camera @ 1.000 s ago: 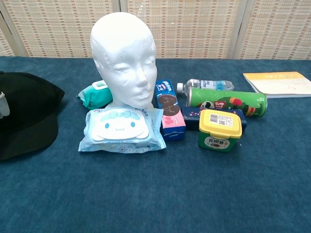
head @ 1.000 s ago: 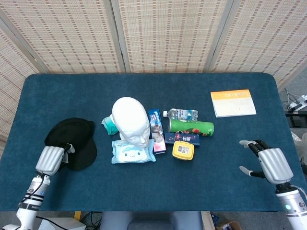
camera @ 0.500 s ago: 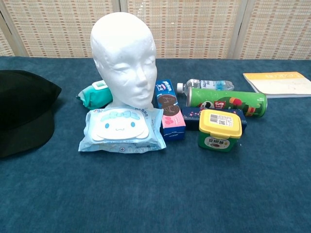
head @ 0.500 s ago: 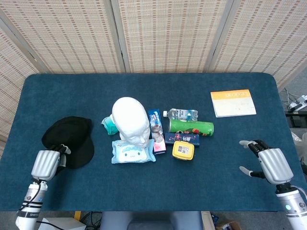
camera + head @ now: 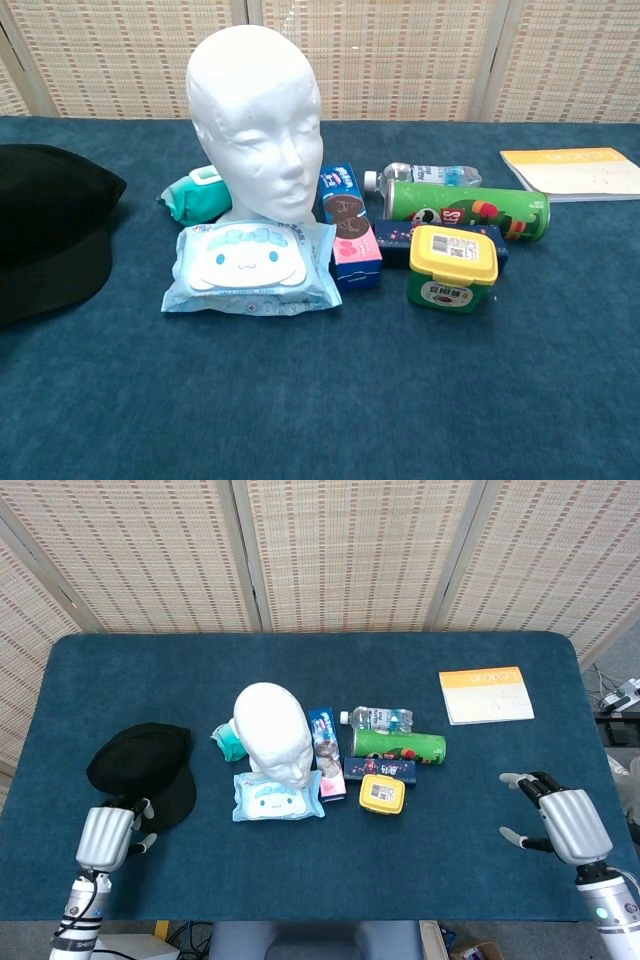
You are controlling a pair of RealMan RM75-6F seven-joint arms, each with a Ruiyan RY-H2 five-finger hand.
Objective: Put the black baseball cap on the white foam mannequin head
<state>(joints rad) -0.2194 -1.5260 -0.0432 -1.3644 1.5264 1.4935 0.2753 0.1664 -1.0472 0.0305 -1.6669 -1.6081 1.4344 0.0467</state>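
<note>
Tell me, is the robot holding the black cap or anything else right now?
No, nothing is held. The left hand sits just off the black baseball cap; the right hand is open over bare table.

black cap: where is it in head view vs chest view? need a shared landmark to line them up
Head view: black cap lies left of centre on the table, just beyond the left hand.
Chest view: black cap is cut off by the left edge, at mid-height.
Shared landmark: the white foam head, to the cap's right in both views.
</note>
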